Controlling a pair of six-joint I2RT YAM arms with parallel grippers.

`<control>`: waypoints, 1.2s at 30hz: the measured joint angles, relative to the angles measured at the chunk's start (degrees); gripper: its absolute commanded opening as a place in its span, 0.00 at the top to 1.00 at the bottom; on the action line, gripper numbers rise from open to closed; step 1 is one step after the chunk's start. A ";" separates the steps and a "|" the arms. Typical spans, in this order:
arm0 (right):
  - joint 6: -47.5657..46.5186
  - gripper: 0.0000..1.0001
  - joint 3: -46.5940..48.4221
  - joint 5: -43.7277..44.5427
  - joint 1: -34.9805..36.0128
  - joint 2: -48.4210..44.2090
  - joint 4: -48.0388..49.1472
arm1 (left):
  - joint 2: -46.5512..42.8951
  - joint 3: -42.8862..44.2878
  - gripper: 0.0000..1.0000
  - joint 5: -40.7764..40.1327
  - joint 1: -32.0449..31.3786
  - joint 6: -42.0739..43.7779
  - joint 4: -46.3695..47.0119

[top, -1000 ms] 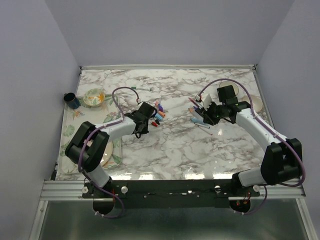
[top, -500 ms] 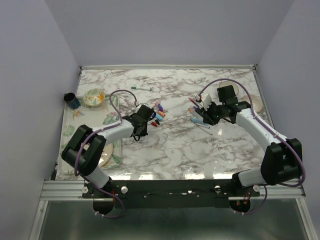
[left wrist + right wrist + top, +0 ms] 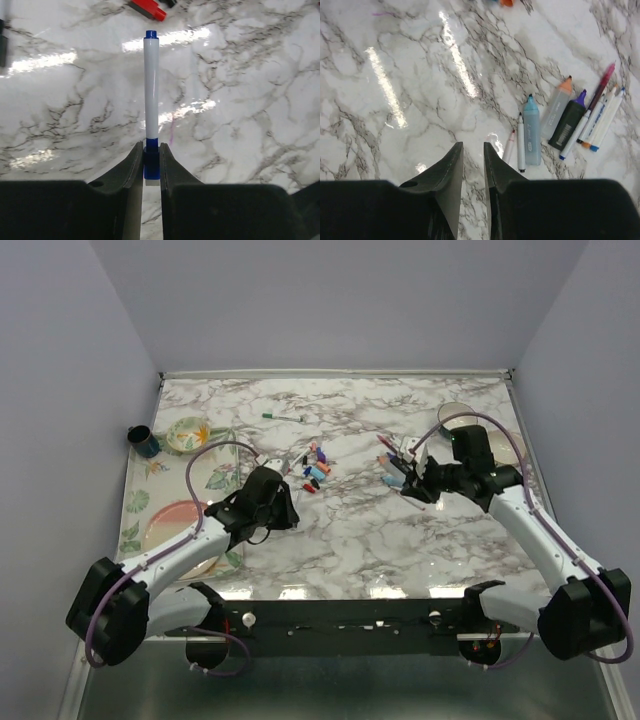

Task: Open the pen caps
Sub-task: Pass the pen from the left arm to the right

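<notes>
Step in hand: uncapping one pen. The left gripper (image 3: 151,147) is clamped on the blue cap (image 3: 151,162) of a pen (image 3: 151,90). The cap sits squarely between the two fingers, and the white body projects straight out beyond the fingertips, ending in a small blue plug. The cap is on the pen, so this pen is not yet opened. Whether the pen is held clear of the tabletop (image 3: 250,100) cannot be told from the wrist view. The right gripper (image 3: 473,147) is slightly apart with nothing between its fingers. It hangs over bare marble just beside a row of uncapped pens (image 3: 570,115), well apart from the held pen. Loose caps (image 3: 315,470) lie in a cluster mid-tabletop between the two arms, and a red one (image 3: 148,9) lies just past the far end of the held pen. The next move probably calls for the right gripper to cross to the left, open wider, and close on the white body near its far end. Both grippers should then pull apart along the pen axis. A sideways pull risks the cap twisting in the left gripper's hold.
</notes>
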 measured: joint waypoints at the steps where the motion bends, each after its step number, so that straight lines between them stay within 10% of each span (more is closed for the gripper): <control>1: -0.74 0.67 -0.66 -1.31 0.00 -1.38 0.02 | -1.25 -1.03 1.00 2.56 -0.11 -0.66 1.33; 9: -12.68 0.38 -8.33 -14.86 0.09 -9.14 0.76 | -3.96 -5.22 1.00 14.62 -2.75 -4.17 8.13; 36: -41.64 0.35 -17.88 -21.53 2.12 -9.07 -4.33 | 16.59 1.07 1.00 29.03 -19.12 -8.37 25.33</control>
